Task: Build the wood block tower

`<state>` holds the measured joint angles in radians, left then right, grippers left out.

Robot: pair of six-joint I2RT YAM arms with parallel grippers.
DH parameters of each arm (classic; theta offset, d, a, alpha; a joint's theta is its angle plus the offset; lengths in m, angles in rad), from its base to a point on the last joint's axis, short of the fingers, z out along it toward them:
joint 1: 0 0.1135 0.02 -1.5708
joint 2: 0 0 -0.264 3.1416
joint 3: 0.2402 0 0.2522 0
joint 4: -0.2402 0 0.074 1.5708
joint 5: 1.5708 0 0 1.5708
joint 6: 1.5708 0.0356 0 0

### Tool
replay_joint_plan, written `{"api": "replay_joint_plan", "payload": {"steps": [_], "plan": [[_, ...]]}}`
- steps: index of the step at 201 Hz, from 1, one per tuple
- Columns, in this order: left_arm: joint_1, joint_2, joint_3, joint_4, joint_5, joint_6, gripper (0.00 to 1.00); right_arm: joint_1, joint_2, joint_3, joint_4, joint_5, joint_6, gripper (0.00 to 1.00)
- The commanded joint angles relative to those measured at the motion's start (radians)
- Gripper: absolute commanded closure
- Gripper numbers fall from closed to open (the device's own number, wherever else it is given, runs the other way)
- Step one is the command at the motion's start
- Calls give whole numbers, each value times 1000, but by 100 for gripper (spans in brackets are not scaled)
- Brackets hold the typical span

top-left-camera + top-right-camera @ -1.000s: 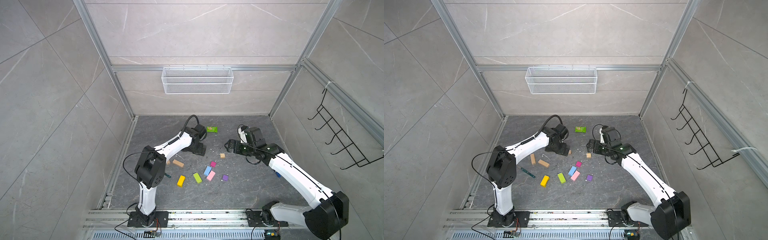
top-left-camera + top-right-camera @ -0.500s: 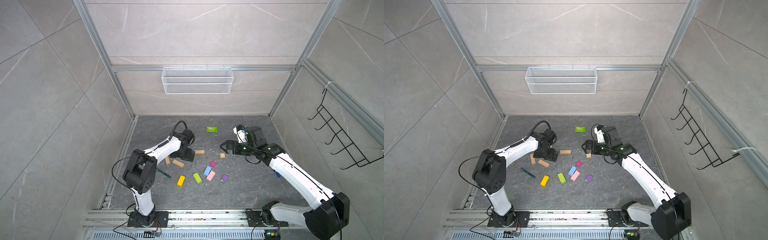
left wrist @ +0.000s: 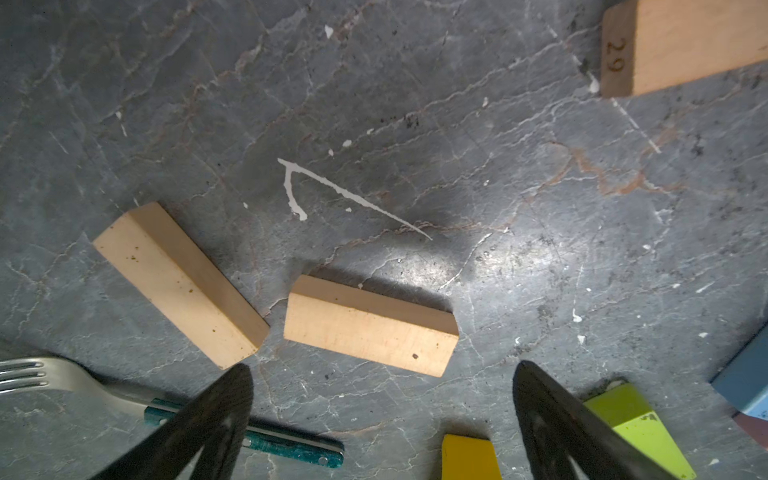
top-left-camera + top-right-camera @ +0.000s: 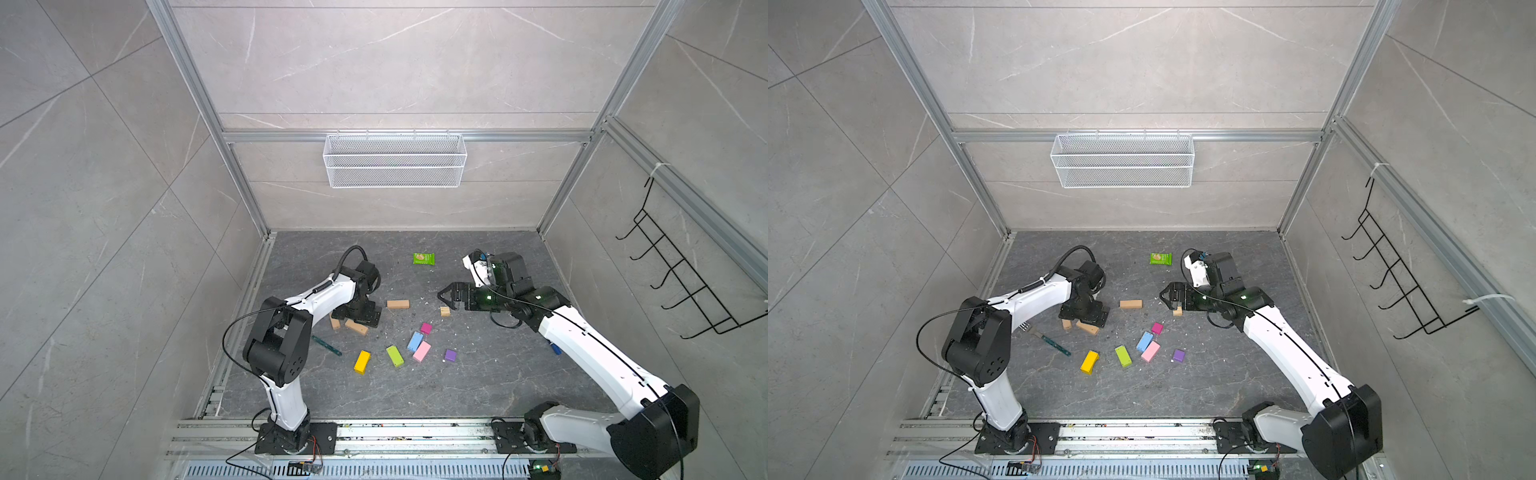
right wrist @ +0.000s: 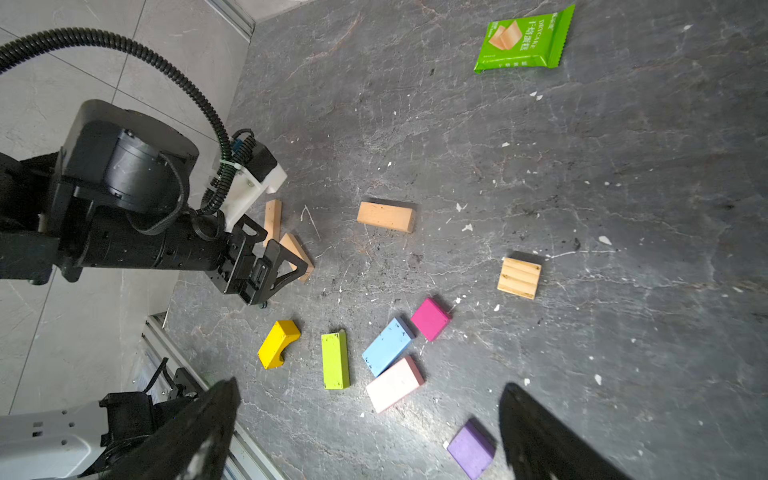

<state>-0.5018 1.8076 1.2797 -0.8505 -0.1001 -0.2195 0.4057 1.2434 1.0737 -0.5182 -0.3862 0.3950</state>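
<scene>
Two white robot arms reach over a dark stone floor where no tower stands yet; the wood blocks lie flat and scattered in the middle of both top views. The left gripper (image 3: 381,374), jaws spread wide and empty, hangs just above a tan bar (image 3: 370,326), with a second tan bar (image 3: 178,282) close beside it at an angle and a third tan bar (image 4: 398,304) apart to the right. In the left wrist view the nearest bar's long axis runs left to right, dipping slightly at the right, so the jaws line up with its ends. Turning the wrist to close across its narrow sides would likely give a surer hold, coming straight down so the neighbouring bar and the teal-handled fork (image 3: 249,436) are not nudged. The right gripper (image 4: 445,296), also wide open and holding nothing, hovers near the small tan cube (image 4: 445,311). Below lie the magenta (image 4: 426,328), light blue (image 4: 414,340), pink (image 4: 422,351), lime (image 4: 395,355), yellow (image 4: 362,361) and purple (image 4: 450,355) blocks. A green snack packet (image 4: 424,258) sits higher up
</scene>
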Motion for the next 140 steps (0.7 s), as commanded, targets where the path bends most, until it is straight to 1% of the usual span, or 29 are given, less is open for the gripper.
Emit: {"api": "replay_joint_plan", "payload": {"steps": [1, 40, 88, 140], "plan": [[11, 16, 4, -5, 0, 36, 0, 2, -4, 19, 18, 5, -21, 1], [21, 34, 2, 6, 29, 73, 0, 1, -6, 17, 17, 17, -17, 1], [43, 50, -7, 18, 38, 93, 0, 1, -9, 19, 15, 18, -16, 1], [43, 77, -5, 22, 66, 109, 0, 1, -6, 33, -3, 33, -30, 1]]}}
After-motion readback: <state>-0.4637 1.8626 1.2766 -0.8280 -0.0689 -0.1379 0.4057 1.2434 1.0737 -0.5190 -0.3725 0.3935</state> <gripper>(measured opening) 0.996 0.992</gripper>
